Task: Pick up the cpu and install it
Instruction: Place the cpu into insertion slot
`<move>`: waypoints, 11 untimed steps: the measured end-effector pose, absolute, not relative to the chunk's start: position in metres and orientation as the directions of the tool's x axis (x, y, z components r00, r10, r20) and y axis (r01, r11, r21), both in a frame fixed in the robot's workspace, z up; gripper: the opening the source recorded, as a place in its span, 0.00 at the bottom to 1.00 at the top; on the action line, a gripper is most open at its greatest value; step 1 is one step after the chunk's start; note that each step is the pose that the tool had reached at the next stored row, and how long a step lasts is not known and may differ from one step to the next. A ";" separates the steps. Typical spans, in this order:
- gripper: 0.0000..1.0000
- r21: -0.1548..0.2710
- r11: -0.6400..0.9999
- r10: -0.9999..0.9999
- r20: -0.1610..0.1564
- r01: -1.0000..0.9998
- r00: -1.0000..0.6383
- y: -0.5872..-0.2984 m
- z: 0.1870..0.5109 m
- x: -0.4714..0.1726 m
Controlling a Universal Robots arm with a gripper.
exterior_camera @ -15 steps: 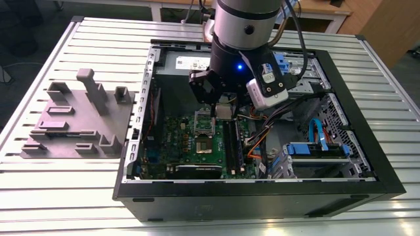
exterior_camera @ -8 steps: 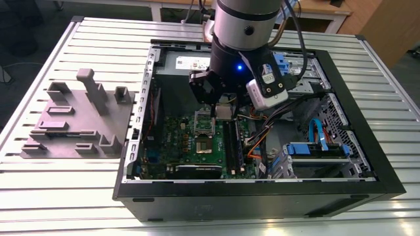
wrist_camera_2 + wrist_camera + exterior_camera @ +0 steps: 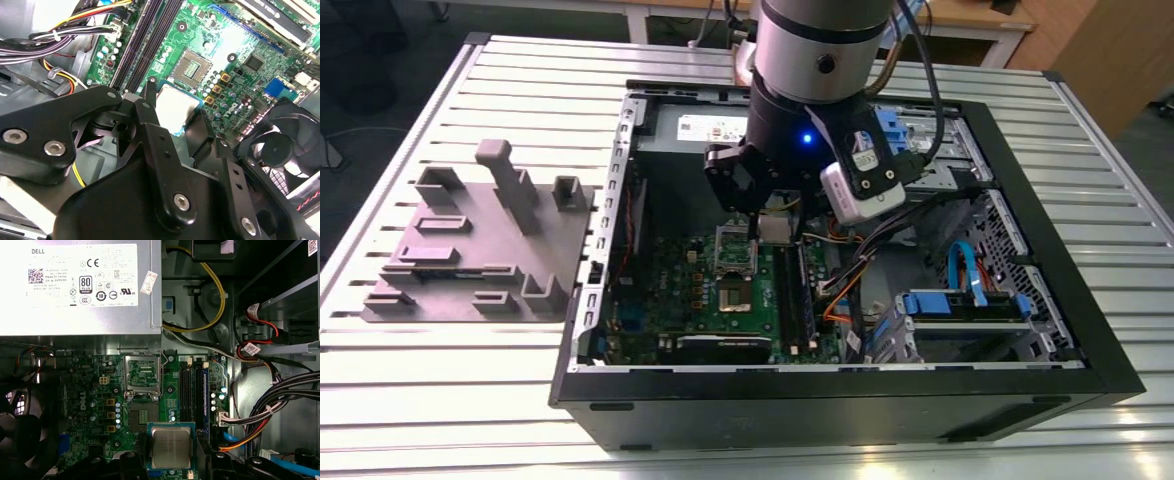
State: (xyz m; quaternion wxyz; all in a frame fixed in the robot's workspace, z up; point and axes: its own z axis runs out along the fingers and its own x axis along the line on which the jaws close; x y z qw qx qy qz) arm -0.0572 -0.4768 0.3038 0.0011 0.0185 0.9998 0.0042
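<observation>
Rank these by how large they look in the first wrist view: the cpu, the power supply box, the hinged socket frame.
1. power supply box, clearly largest.
2 and 3. cpu and hinged socket frame look nearly alike; the cpu is nearer the camera, so unranked.

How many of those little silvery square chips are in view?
1: the cpu, gripped by the end effector over the motherboard, near the empty socket. Others could be hidden.
</observation>
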 end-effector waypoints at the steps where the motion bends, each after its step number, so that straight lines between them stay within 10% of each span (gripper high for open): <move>1: 0.47 0.008 0.999 0.037 -0.002 0.037 -0.999 -0.477 0.304 -0.057; 11: 0.47 0.009 1.000 -0.003 -0.002 -0.003 -1.000 -0.477 0.297 -0.057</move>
